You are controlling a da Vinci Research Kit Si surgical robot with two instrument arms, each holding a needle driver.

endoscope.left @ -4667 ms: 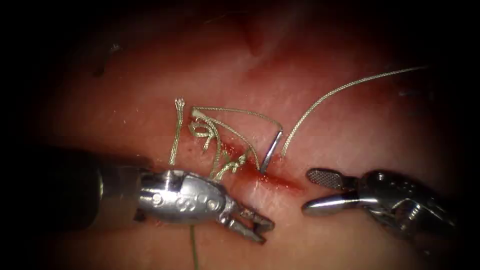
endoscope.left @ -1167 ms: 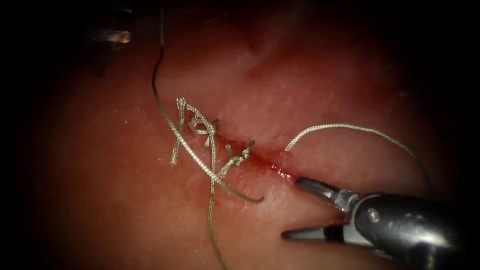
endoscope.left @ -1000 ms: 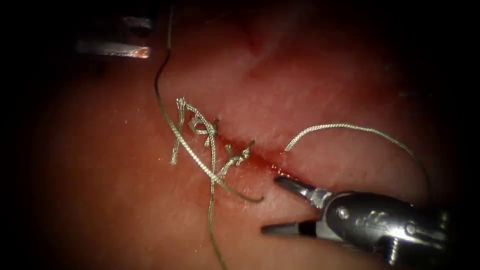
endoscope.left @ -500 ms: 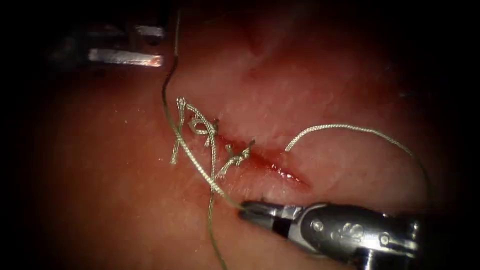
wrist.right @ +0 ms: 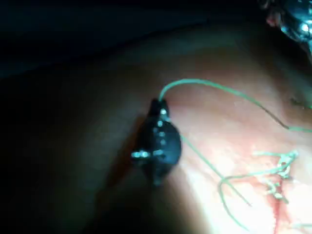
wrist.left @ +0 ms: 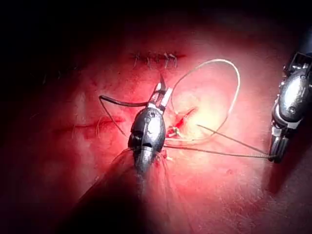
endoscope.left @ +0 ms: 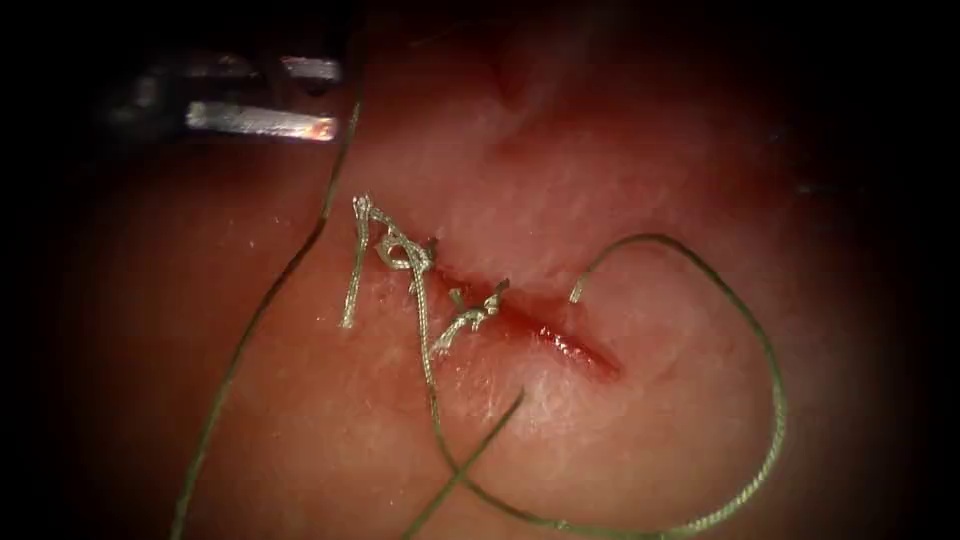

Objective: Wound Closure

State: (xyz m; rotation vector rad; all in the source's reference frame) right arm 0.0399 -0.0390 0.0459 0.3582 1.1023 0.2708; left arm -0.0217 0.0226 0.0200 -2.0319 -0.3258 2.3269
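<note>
Bench practice on the tissue (endoscope.left: pixel 640 190): we see the cut (endoscope.left: pixel 560 340) running from 10 o'clock to 4 o'clock across the middle of the endoscope view, with red fluid (endoscope.left: pixel 585 352) pooled at its 4 o'clock end. Knotted stitches (endoscope.left: pixel 405 255) with short cut tails close its 10 o'clock half.

The left claw (wrist.left: pixel 161 92) sits far out at 10 o'clock from the cut. In its own wrist view we see it pinching the needle (wrist.left: pixel 122 103), a dark curve that sticks out sideways from the jaws, clear of the tissue. We cannot tell exactly where along the curve the grip falls.

The right claw (wrist.right: pixel 158 104) is pressed together on the thread (endoscope.left: pixel 770 400), which leaves its tip in a loose curve.

In the endoscope view the thread comes out of the tissue just right of the cut. It arcs wide toward 3 o'clock, sweeps round through 5 o'clock and crosses another strand near 6 o'clock. One strand enters the tissue just at 7 o'clock of the cut's open end. A further length runs from the left claw's side down toward 7 o'clock.
</note>
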